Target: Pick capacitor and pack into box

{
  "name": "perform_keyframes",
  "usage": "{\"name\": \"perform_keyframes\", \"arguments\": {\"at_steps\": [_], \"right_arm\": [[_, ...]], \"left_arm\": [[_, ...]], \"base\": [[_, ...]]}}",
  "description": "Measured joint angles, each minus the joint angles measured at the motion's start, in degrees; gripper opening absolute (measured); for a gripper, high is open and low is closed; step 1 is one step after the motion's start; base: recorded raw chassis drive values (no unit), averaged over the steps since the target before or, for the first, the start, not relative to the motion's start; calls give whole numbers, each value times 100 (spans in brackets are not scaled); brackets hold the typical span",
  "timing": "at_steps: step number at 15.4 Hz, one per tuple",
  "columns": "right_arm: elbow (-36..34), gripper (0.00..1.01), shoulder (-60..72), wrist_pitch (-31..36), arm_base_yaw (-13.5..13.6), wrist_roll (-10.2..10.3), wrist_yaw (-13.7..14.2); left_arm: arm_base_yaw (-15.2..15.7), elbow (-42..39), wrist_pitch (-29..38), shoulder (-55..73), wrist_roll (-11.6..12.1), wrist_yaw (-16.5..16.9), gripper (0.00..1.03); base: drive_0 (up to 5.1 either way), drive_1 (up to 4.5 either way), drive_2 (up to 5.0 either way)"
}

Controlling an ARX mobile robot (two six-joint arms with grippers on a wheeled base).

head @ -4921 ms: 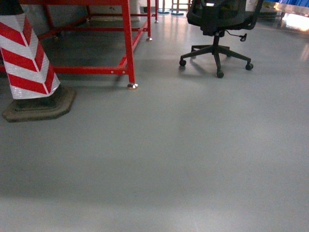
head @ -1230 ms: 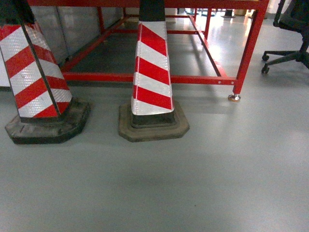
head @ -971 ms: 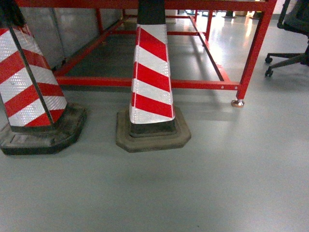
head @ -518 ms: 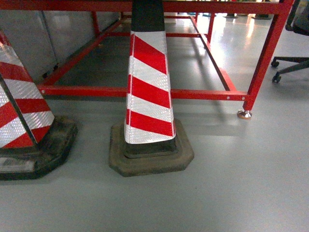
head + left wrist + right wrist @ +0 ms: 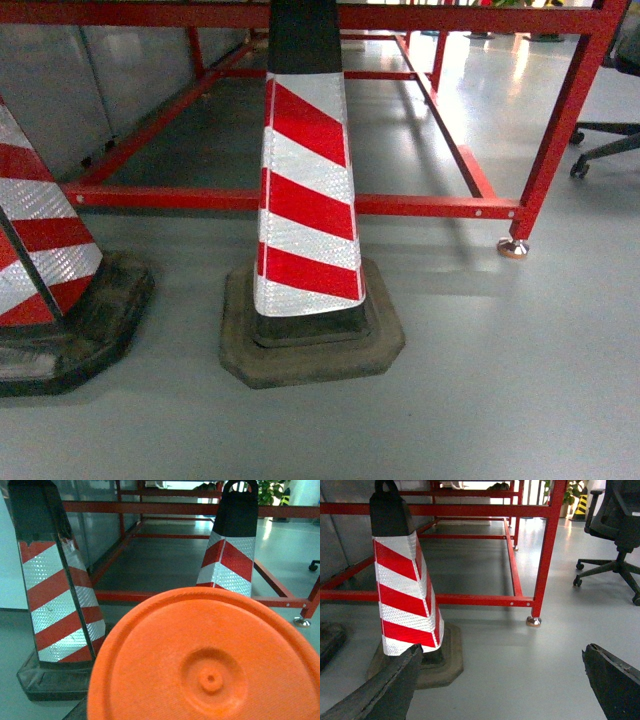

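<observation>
Industrial workshop or warehouse floor: smooth grey painted concrete floor (image 5: 500, 380), red-and-white striped reflective traffic cones on black rubber bases (image 5: 305, 200), red steel frame (image 5: 420, 205) behind, black wheeled office chair (image 5: 620, 535) far right.

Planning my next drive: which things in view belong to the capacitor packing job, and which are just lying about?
Job: right hand, open and empty. Capacitor, the orange disc in my left gripper. No box in view.
Lying about: striped cone, second cone, red frame, office chair.
</observation>
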Motion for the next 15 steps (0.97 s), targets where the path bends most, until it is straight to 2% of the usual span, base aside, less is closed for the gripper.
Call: {"name": "perform_keyframes", "arguments": {"at_steps": [15], "right_arm": [[0,98,0,0,0,0,0]], "left_arm": [[0,0,0,0,0,0,43]], "base": [[0,0,0]]}}
